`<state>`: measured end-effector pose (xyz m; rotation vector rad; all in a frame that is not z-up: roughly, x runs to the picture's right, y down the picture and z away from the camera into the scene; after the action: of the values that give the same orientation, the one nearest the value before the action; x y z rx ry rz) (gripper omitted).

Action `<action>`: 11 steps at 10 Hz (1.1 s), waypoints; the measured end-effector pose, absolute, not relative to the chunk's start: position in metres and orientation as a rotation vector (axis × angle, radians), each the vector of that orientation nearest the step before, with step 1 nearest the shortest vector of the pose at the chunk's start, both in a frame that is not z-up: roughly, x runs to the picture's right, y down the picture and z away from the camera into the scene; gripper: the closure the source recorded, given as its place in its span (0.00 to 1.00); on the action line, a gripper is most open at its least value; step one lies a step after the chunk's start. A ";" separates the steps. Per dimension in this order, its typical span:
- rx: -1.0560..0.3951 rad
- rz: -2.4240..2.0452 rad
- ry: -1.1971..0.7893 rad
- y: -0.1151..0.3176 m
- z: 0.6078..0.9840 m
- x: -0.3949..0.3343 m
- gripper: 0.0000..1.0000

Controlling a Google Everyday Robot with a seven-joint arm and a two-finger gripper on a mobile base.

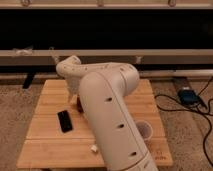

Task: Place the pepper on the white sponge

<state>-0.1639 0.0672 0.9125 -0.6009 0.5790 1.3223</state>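
The bulky white robot arm (107,110) folds down over centre-left of the frame, setting the gripper (76,100) low at the table, probably for a grasp. Whether the gripper is spread or pinching cannot be told. The small dark red pepper is hidden behind the arm, and the white sponge is in view near the bottom of the frame. A flat black phone (64,121) lies on the slatted wooden table (50,92), which stands on speckled carpet (20,115).
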 end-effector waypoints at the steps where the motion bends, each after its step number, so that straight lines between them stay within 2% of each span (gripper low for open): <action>1: -0.597 1.326 0.582 0.067 0.915 -0.161 0.20; 5: -0.601 1.310 0.588 0.080 0.922 -0.168 0.22; 11: -0.629 1.291 0.613 0.093 0.922 -0.162 0.79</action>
<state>-0.1617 0.0931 0.9222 -0.6292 0.6130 1.2906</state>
